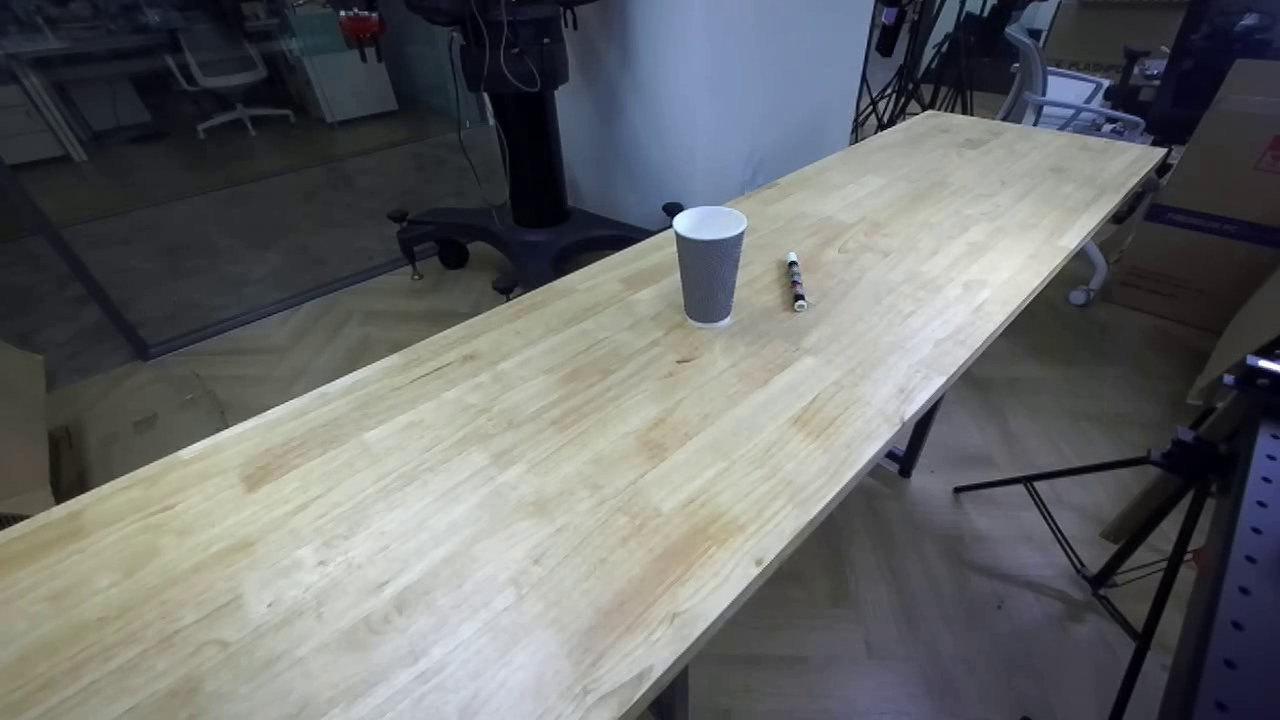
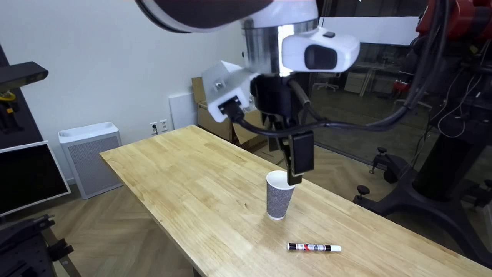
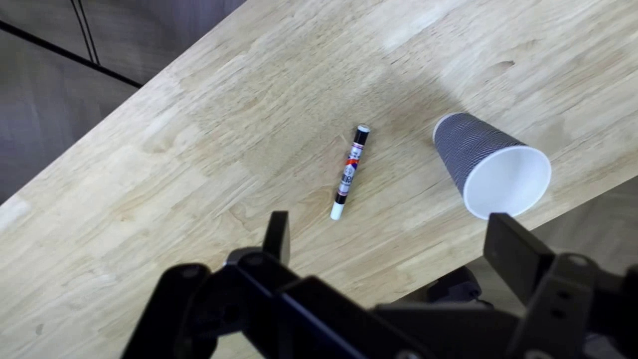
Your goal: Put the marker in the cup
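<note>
Arm [image 2: 215, 13]: in an exterior view we see it at twelve o'clock, rounded, white and dark, partly out of view.
Wrist [image 2: 263, 46]: below that, we find shiny metal, upright, with a white rounded block [image 2: 321, 50] jutting toward three o'clock.
Gripper [image 3: 389, 229]: we see it hang, black, from the wrist toward six o'clock; in the wrist view it lies along the six o'clock side.
Fingers [image 3: 516, 254]: there we see them spread wide apart, one at seven o'clock, one at four.
</note>
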`<state>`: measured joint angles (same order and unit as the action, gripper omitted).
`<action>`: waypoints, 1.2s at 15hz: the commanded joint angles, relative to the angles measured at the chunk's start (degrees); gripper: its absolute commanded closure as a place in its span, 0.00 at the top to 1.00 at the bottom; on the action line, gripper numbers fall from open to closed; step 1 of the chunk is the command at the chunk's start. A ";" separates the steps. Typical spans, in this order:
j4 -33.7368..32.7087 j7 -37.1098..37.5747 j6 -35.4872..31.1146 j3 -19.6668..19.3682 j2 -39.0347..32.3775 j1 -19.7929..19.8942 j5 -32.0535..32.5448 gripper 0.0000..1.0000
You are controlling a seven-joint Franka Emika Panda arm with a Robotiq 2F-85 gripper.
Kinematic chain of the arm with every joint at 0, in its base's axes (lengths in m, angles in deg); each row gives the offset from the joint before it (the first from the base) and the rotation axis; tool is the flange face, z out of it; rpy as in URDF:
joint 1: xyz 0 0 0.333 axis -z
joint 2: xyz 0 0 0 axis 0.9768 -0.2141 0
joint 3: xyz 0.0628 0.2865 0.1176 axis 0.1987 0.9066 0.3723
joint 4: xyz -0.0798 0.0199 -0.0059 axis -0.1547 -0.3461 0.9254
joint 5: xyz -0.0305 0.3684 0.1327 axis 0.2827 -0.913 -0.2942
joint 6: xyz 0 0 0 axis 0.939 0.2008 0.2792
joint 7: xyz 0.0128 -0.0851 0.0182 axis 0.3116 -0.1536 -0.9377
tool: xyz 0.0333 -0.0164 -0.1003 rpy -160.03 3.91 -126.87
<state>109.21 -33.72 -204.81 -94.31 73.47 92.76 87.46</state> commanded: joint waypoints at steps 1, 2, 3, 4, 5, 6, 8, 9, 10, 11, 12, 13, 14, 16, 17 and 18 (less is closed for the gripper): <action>-9.19 5.91 2.06 -2.15 -9.93 0.12 -0.26 1.00; -11.29 6.07 3.26 -2.76 -12.28 -0.11 -1.04 1.00; -13.63 6.41 4.66 -3.28 -14.87 -0.34 -1.15 1.00; -15.67 6.31 5.64 -3.57 -17.30 -0.72 -1.07 1.00; -17.28 6.29 6.46 -3.72 -19.14 -1.12 -0.92 1.00; -18.59 5.77 6.80 -3.51 -20.78 -1.67 -1.15 1.00; -20.84 5.50 6.77 -2.88 -23.82 -2.82 -2.04 1.00; -21.76 5.54 6.49 -2.57 -25.30 -3.41 -2.77 1.00; -22.38 6.01 5.95 -2.48 -26.49 -3.99 -3.35 1.00; -18.96 3.65 4.81 -3.33 -23.76 -3.61 -2.74 1.00; -19.84 3.86 4.79 -3.07 -25.00 -4.19 -3.10 1.00; -20.46 4.03 4.76 -2.95 -25.88 -4.56 -3.37 1.00; -20.85 4.08 4.76 -2.92 -26.36 -4.69 -3.54 1.00; -21.13 4.08 4.77 -2.99 -26.48 -4.59 -3.59 1.00; -22.09 3.60 5.35 -2.88 -27.46 -4.15 -4.20 1.00; -23.68 2.08 5.78 -2.26 -29.27 -2.98 -6.19 1.00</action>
<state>88.25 -29.75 -200.24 -96.75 46.92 88.81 84.13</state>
